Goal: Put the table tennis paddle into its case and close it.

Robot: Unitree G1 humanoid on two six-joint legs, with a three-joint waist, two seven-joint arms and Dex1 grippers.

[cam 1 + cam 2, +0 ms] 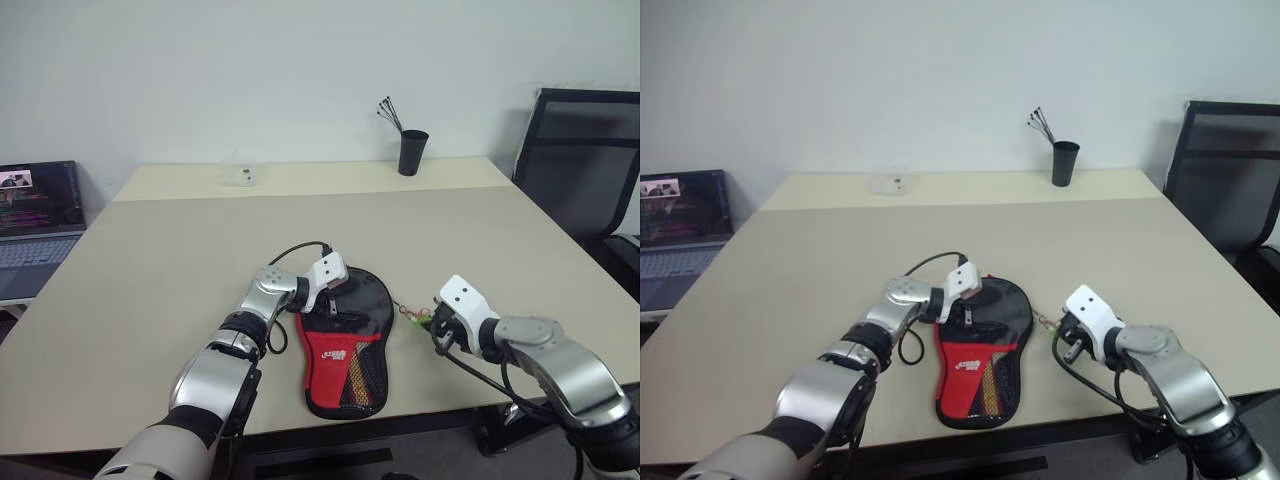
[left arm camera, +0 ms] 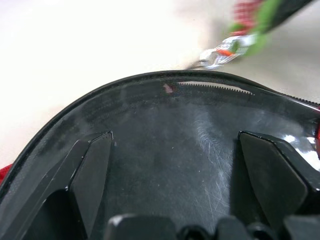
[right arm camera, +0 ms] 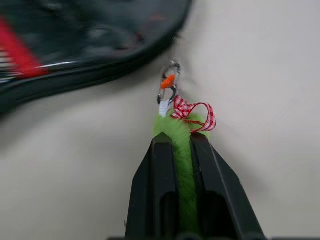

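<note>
Case (image 1: 345, 345) lengthwise toward you; right tool (image 3: 182, 150) clamps green tag (image 3: 182, 135) beside round end; left tool (image 2: 170, 165) spread, atop case.

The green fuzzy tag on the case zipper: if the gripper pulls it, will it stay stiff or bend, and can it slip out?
The green fuzzy tag looks soft, so it would probably bend and squash rather than stay stiff. The right gripper is shut on it; the fuzz likely helps against slipping. It hangs from a small metal clasp by the case, so a pull probably drags the zipper.
</note>
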